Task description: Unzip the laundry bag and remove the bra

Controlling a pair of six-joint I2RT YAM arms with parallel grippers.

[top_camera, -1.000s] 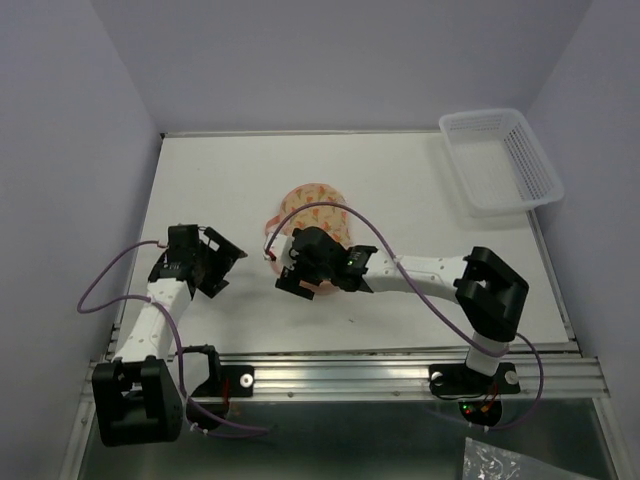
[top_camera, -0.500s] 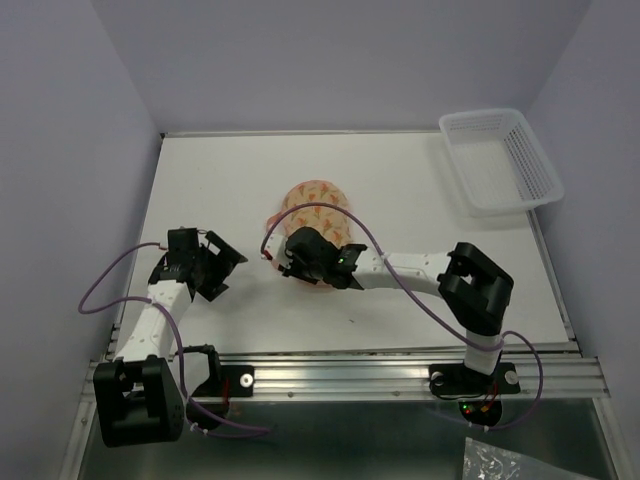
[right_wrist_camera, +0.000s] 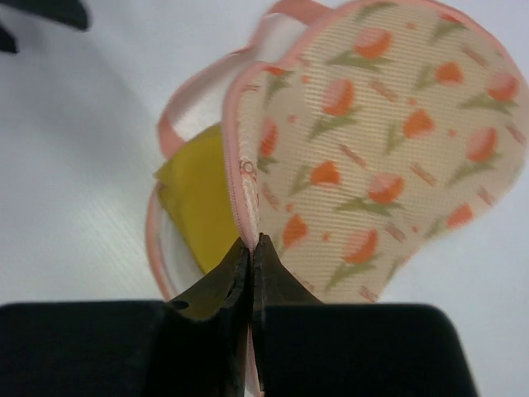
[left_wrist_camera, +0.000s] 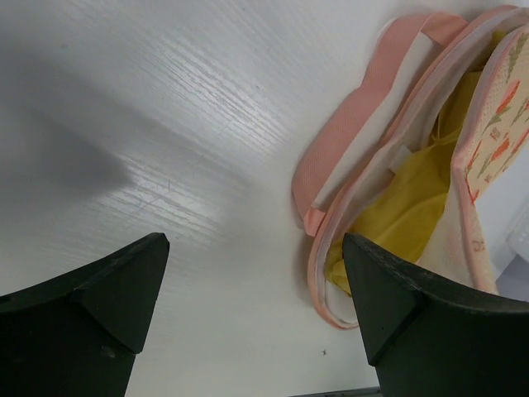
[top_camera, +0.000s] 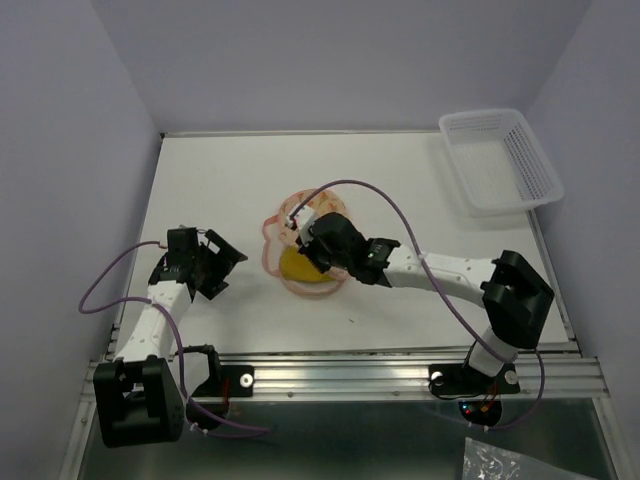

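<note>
The laundry bag point(top_camera: 300, 208) lies unzipped at the table's middle, cream mesh with orange tulip marks and pink edging. My right gripper point(top_camera: 312, 240) is shut on the pink zip edge of its upper flap point(right_wrist_camera: 388, 141) and holds that flap raised. Under it the yellow bra point(top_camera: 300, 268) shows inside the lower half, also clear in the right wrist view point(right_wrist_camera: 198, 207). My left gripper point(top_camera: 225, 262) stands open just left of the bag, nothing between its fingers. Its wrist view shows the bag's pink loop point(left_wrist_camera: 355, 141) and yellow bra point(left_wrist_camera: 405, 215) just ahead to the right.
A white plastic lattice basket point(top_camera: 500, 160) stands at the far right corner. Purple walls close the table at the back and both sides. A metal rail point(top_camera: 400, 375) runs along the near edge.
My right gripper closed on the bag's flap edge and lifted it back to the right, baring the yellow bra. The left arm stayed where it was.
</note>
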